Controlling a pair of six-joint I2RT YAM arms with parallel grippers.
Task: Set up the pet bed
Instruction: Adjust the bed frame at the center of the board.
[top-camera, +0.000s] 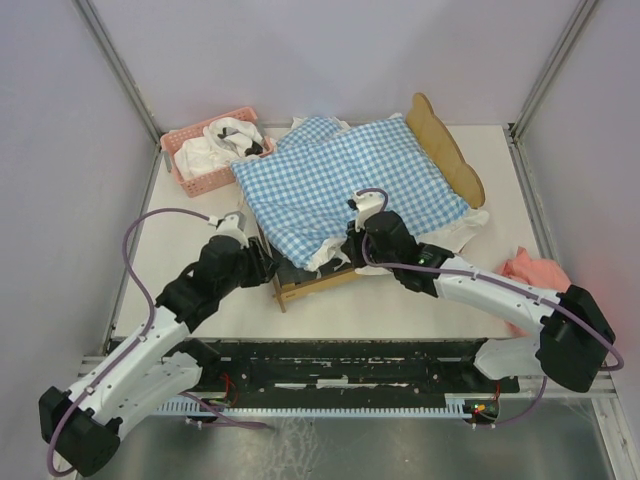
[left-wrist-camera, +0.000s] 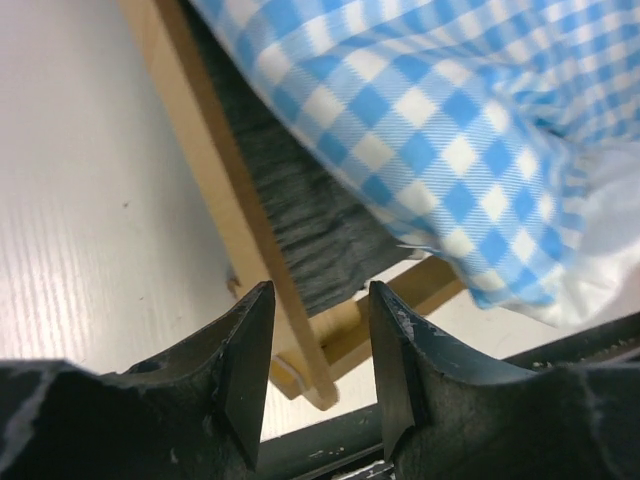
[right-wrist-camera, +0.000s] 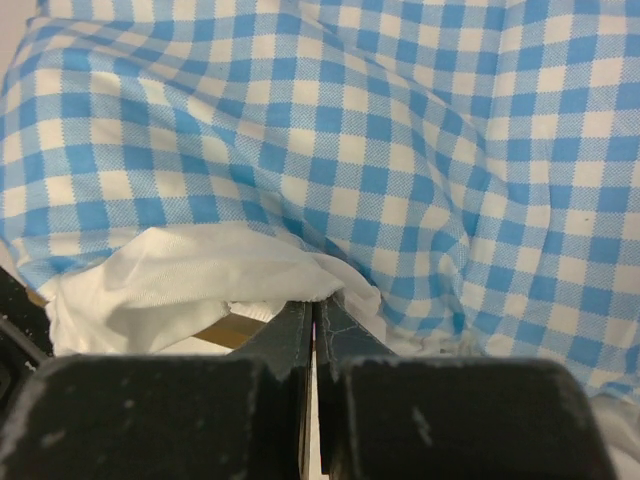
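Top view, pet bed: the pet bed (top-camera: 452, 152) stands slantwise at the middle-back of the desk (top-camera: 200, 310). Its scalloped headboard is at the far right and its long side rail is nearest the arms.
Top view, cover: gingham bedding (top-camera: 350, 180) lies over nearly the whole frame and spills past its left side. White edging shows at the right side and at the near side.
Top view, surroundings: a pink basket (top-camera: 177, 168) holding white cloths (top-camera: 215, 145) sits just beside the bedding's far-left corner. A pink cloth (top-camera: 528, 270) lies well apart at the desk's right edge, behind the right arm.
Top view, arms: the left gripper (top-camera: 268, 266) is above the bed's near-left corner. The right gripper (top-camera: 345, 250) is at the bedding's near edge.
Left wrist, gripper: the left gripper (left-wrist-camera: 320, 300) has its jaws parted to a middling gap and holds nothing. The wooden corner of the pet bed (left-wrist-camera: 200, 150) shows through the gap.
Left wrist, obstruction: the gingham bedding (left-wrist-camera: 420, 110) overhangs the grey base (left-wrist-camera: 300, 220), and only a strip of the base is uncovered. Bare desk (left-wrist-camera: 70, 200) lies to the left.
Right wrist, gripper: the right gripper (right-wrist-camera: 315, 305) has its jaws pressed together, with the tips at the white ruffle (right-wrist-camera: 180, 280). Whether cloth is pinched between them cannot be told.
Right wrist, obstruction: gingham bedding (right-wrist-camera: 350, 150) fills the view. Only a sliver of the pet bed (right-wrist-camera: 240, 330) shows under the ruffle.
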